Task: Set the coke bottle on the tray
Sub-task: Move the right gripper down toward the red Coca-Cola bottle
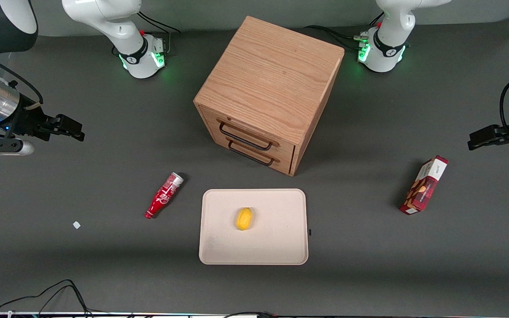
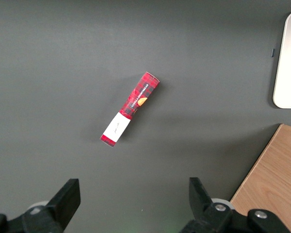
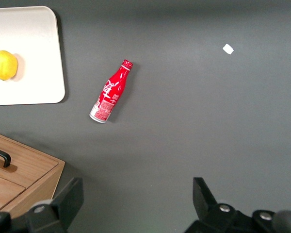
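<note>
The tray [image 1: 219, 247] lies nearest the front camera with a lemon [image 1: 244, 218] on it; the coke bottle [image 1: 164, 195] lies on its side on the worktop [image 1: 104, 274] just beside it, apart from the rim. The gripper [image 1: 66, 128] hovers toward the working arm's end, only partly in frame, jaws released and holding nothing; the wooden cabinet [image 1: 267, 88] stands farther off

The tray [image 3: 34, 73] and the wooden cabinet [image 3: 19, 179] are cut by the edge in the right wrist view, the small white scrap [image 1: 76, 225] is too tiny to identify, and only the fingers [image 3: 206, 199] of the gripper [image 3: 136, 201] show, spread wide.
</note>
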Controlling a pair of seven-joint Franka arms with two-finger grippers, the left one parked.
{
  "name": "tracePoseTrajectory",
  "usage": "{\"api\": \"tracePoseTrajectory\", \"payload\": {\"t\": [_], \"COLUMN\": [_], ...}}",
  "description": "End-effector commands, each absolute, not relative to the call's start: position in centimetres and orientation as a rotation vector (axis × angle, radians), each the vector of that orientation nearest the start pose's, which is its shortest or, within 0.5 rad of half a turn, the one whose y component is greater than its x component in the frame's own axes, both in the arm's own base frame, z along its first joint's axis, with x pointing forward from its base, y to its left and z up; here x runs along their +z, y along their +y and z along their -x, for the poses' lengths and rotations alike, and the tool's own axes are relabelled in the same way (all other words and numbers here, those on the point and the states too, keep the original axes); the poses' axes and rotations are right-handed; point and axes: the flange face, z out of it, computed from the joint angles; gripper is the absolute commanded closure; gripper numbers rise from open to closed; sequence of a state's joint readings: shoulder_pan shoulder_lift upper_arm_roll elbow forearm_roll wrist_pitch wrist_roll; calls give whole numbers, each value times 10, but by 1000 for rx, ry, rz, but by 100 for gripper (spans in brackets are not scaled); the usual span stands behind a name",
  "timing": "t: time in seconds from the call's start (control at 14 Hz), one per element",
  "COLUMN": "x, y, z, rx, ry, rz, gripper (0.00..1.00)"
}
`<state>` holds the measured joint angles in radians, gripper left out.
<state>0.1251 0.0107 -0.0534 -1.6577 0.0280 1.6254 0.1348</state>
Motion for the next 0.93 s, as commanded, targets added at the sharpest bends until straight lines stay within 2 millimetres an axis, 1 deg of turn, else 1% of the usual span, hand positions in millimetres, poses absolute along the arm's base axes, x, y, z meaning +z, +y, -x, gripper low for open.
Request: {"api": "tracePoseTrajectory", "payload": {"t": [0.0,0.07,0.21,0.29,0.43,0.5,0.57,0.64,0.71,0.79,0.86], "x": [582,582,573,562,538,521,500,473,451,432,414], "y": [41,42,43,43,52,56,61,66,69,79,100], "z": [-564,-565,-570,-575,-584,-592,-599,-610,-617,-623,-626], "rx": [96,94,117,146,209,241,283,321,313,310,309], "ry": [76,72,72,113,306,363,392,448,520,576,610], "rz": [3125,3124,3125,3123,3123,3116,3090,3051,3028,3022,3020], "gripper": [0,0,0,0,0,0,0,0,0,0,0]}}
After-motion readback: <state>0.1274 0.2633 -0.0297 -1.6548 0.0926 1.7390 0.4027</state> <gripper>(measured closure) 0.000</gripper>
